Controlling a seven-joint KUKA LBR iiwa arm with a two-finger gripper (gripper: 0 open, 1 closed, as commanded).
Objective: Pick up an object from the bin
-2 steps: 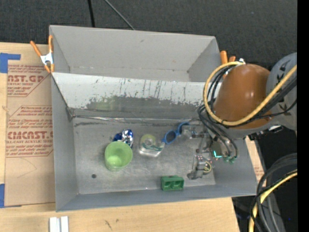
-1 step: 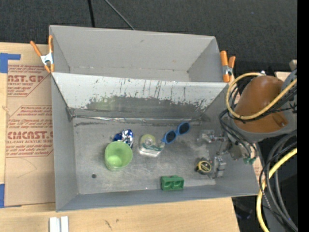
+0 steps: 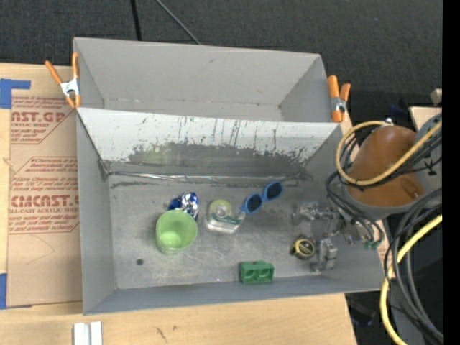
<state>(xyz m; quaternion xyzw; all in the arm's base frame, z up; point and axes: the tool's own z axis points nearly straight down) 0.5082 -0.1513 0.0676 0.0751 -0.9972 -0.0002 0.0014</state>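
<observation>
My pincer (image 3: 321, 236) is down in the bin (image 3: 96, 221), low over the floor at its right end and towards the near wall. I cannot tell whether it is wide or narrow; the metal parts there run together from this angle. Behind it, over the right rim, sit the orange cover (image 3: 387, 167) on the wrist and loops of cable (image 3: 411, 263).

Nearest the pincer is a small round thing (image 3: 304, 248), dark with a touch of yellow, lying on the floor just left of it. I can't see whether the two touch, and I see nothing held.

A green block (image 3: 256, 272) lies further left, close to the near wall. Blue sunglasses (image 3: 261, 197) lie left of the pincer and further back, well apart from it. Left of those is a clear piece (image 3: 223, 217) with a pale green round top. Then comes a green cup (image 3: 175, 232), with its mouth turned up towards me. A small blue and white thing (image 3: 185, 203) sits just behind the cup.
</observation>
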